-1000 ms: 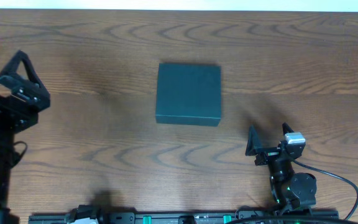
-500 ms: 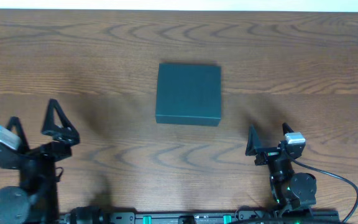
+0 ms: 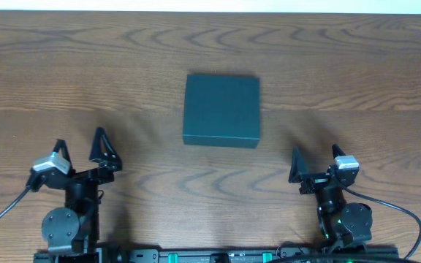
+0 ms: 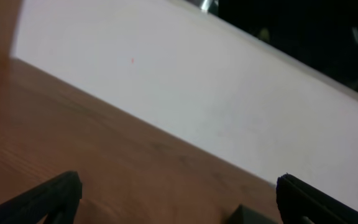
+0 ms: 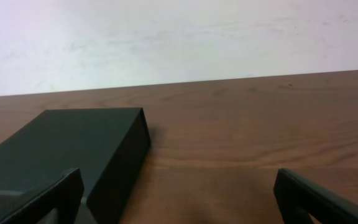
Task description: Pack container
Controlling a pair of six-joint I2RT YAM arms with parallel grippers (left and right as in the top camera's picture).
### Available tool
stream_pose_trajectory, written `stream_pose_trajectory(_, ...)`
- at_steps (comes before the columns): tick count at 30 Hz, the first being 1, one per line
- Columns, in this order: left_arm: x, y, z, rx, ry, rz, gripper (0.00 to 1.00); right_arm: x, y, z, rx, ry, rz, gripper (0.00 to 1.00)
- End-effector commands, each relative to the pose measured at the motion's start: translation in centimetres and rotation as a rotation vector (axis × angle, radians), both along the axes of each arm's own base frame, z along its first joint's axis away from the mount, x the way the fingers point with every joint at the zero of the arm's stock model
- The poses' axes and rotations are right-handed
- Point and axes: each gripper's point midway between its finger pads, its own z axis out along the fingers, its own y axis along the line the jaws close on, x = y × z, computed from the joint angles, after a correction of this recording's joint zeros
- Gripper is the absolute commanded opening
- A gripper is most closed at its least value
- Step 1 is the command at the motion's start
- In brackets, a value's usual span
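The container (image 3: 221,109) is a dark teal-black square box with its lid shut, lying flat at the middle of the wooden table. It also shows at the lower left of the right wrist view (image 5: 67,155), and one corner of it shows at the bottom of the left wrist view (image 4: 252,216). My left gripper (image 3: 80,151) is open and empty near the front left, well apart from the box. My right gripper (image 3: 316,161) is open and empty near the front right, a little in front of the box's right corner.
The wooden table (image 3: 357,73) runs to a pale wall at the far edge (image 5: 179,37). A black rail with green lights (image 3: 218,256) lies along the front edge between the two arm bases.
My left arm has swung in from the far left edge to the front left, with its jaws pointing up the table. The right arm and the box have not moved.
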Motion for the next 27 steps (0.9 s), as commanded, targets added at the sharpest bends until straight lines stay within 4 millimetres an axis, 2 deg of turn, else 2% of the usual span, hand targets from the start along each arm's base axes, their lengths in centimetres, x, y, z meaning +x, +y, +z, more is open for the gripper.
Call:
stream_pose_trajectory(1, 0.1, -0.4, -0.6, 0.006, 0.001, -0.014, 0.99, 0.0, -0.1, -0.1, -0.014, -0.003, -0.003, 0.99)
stream_pose_trajectory(13, 1.0, -0.8, -4.1, 0.006, -0.016, -0.031, 0.99, 0.0, -0.1, -0.1, -0.014, -0.003, -0.003, 0.99)
stream_pose_trajectory(27, 0.7, -0.8, -5.3, 0.005, 0.014, -0.031, 0.99, 0.0, -0.1, -0.1, -0.014, -0.003, -0.002, 0.99)
